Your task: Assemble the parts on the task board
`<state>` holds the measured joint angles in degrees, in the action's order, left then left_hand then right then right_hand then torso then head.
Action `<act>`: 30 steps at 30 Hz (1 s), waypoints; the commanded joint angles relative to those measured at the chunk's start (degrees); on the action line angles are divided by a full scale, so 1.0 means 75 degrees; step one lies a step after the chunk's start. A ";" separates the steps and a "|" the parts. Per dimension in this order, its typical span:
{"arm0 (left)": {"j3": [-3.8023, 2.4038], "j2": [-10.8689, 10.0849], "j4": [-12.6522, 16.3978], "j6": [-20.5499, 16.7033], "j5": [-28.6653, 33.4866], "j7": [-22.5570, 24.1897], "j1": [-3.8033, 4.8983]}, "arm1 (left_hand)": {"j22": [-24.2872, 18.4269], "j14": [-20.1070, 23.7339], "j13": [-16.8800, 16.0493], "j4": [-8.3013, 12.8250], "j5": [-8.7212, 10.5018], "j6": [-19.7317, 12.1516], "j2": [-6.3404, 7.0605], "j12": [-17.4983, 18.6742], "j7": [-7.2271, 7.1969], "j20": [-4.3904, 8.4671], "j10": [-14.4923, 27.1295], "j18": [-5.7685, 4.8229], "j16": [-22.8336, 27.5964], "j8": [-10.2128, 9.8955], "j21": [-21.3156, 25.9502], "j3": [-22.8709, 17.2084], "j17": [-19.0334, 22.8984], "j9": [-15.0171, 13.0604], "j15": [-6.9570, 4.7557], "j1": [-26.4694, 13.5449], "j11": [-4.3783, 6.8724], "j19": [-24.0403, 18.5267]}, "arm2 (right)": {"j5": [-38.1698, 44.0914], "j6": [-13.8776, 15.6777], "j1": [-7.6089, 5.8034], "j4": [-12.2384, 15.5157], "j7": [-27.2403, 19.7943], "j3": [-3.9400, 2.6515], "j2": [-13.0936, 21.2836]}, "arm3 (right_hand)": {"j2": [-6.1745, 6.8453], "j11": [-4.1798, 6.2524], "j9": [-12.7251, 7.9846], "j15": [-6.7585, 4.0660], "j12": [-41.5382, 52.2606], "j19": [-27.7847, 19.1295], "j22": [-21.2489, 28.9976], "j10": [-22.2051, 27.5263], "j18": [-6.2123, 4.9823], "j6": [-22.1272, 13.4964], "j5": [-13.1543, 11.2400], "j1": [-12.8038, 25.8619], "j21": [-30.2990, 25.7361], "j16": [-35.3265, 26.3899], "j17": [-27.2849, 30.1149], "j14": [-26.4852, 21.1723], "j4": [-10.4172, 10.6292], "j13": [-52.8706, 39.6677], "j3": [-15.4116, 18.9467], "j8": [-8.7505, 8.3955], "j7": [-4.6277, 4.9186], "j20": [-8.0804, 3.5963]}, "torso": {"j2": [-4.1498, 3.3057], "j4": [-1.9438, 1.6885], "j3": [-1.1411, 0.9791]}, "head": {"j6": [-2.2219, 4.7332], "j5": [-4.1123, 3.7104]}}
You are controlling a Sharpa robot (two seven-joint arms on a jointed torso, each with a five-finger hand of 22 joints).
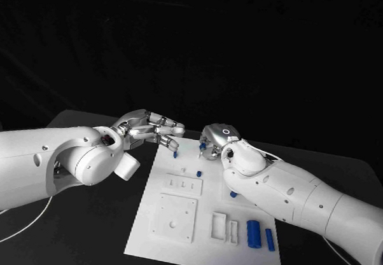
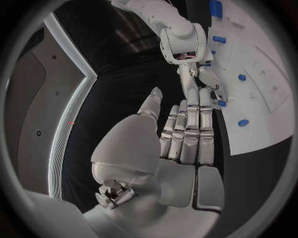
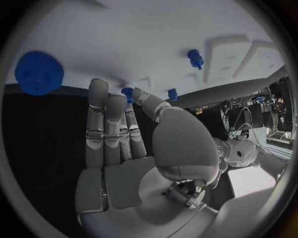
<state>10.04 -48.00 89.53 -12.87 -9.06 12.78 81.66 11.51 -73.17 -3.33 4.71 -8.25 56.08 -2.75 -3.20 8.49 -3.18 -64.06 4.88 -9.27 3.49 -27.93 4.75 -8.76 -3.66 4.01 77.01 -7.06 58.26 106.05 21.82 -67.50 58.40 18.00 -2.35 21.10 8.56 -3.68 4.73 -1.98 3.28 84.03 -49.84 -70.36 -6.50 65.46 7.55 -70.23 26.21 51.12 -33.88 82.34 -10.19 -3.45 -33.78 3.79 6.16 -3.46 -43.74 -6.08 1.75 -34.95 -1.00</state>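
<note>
Head view is showing both hands meeting over the far end of the task board (image 1: 205,252) on the black bench (image 1: 79,236). The left hand (image 1: 147,130) is hovering empty above a small blue part (image 1: 174,148) near the board's far left corner. The right hand (image 1: 217,140) is reaching close beside it; whether its fingers are grasping anything cannot be told. Two blue cylinders (image 1: 260,234) are lying well in front of the fingers, at the board's near end.

Not much besides the black table (image 1: 81,223), which spreads out on every side of the white board. A thin white cable (image 1: 16,221) trails across the table's near left corner, and behind the table it's all black backdrop (image 1: 200,50).
</note>
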 commanded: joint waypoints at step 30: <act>-0.0007 -0.0126 -0.0158 0.0154 -0.0044 0.0051 0.0029 | -0.0024 -0.0022 -0.0011 -0.0030 0.0025 -0.0030 0.0017 -0.0021 0.0054 0.0016 0.0043 0.0000 0.0027 0.0010 -0.0025 -0.0007 -0.0011 -0.0005 0.0005 -0.0017 -0.0004 0.0038 | -0.1202 -0.0032 0.0026 0.1639 -0.0311 -0.0761 0.1992 | 0.0467 0.0314 -0.0126 -0.0155 0.0275 0.0185 -0.0086 -0.0867 -0.0098 -0.0469 0.0128 -0.0163 -0.0361 0.0022 0.0109 -0.0001 0.0188 -0.0121 0.0656 -0.0024 -0.0046 -0.0071 | 0.0087 0.0280 -0.0067 | 0.0150 0.0111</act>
<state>10.04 -48.96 88.34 -12.72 -9.24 12.62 81.69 11.37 -73.17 -3.33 4.71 -8.26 55.88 -2.75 -3.20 8.69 -3.18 -64.07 4.87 -9.27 3.49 -27.93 4.75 -8.75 -3.66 4.01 77.01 -7.05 58.26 101.11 23.51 -67.31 70.23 17.14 -8.05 35.82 11.99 -1.59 3.83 -2.90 5.75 84.13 -50.47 -76.35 -7.71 61.99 8.63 -71.12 23.29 51.19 -33.02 82.44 -8.79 -4.65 -28.61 3.79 6.04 -3.50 -43.30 -4.65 1.42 -34.05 -0.38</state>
